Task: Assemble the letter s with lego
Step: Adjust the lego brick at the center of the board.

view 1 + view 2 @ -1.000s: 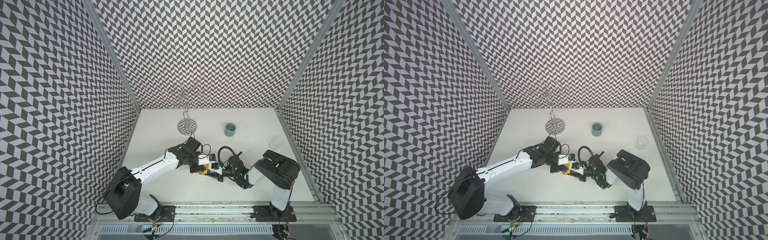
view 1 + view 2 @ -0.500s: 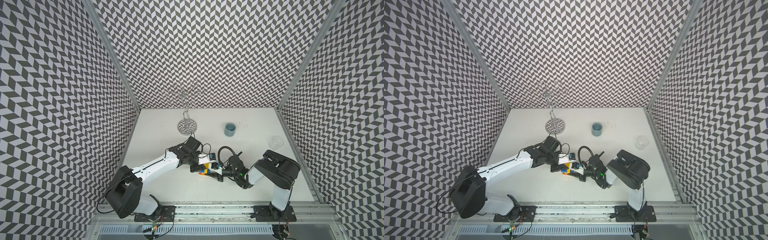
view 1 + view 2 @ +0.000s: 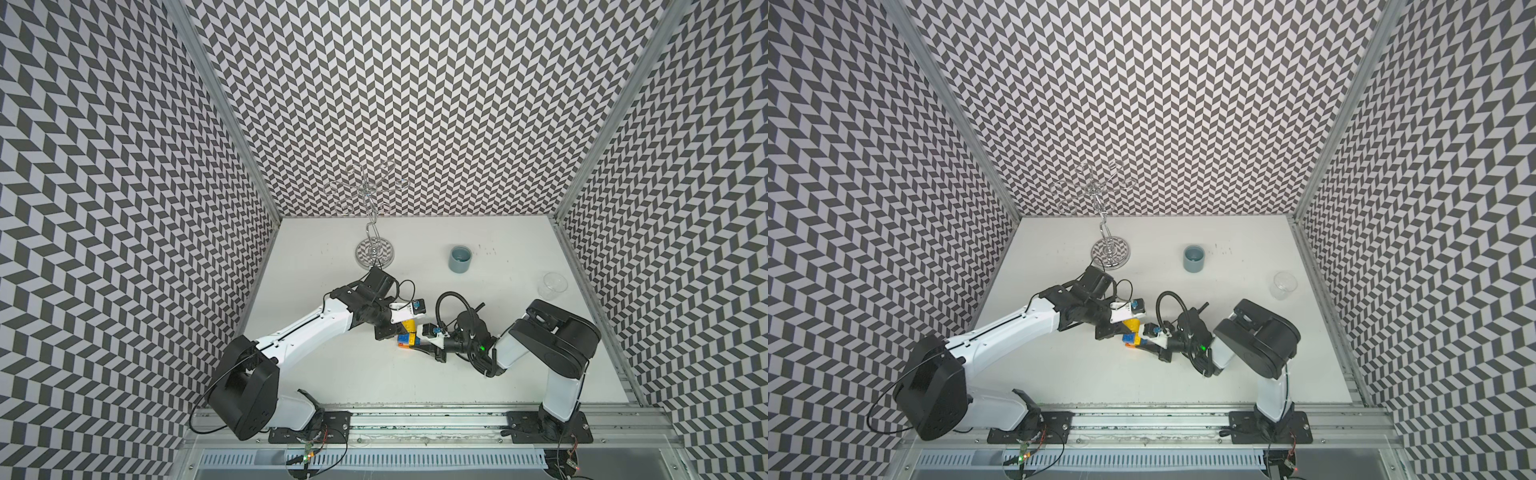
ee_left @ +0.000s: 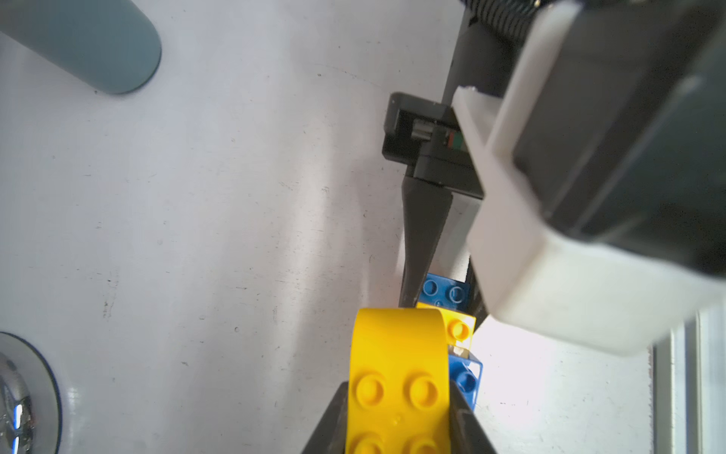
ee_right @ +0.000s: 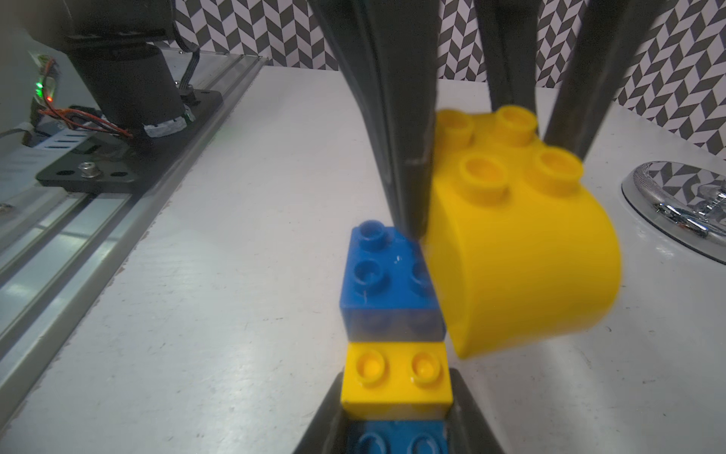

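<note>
Table (image 3: 374,374): white, scuffed
L gripper (image 4: 397,389): pinching curved yellow brick (image 4: 396,350), lower centre
R gripper (image 5: 396,377): pinching brick stack (image 5: 393,291), lower centre; btm blue cut off
Top views: brick stack tiny, mid-table

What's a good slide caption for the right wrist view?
Left claw holds a rounded yellow brick beside the blue brick at the end of the stack gripped by the right claw.
</note>
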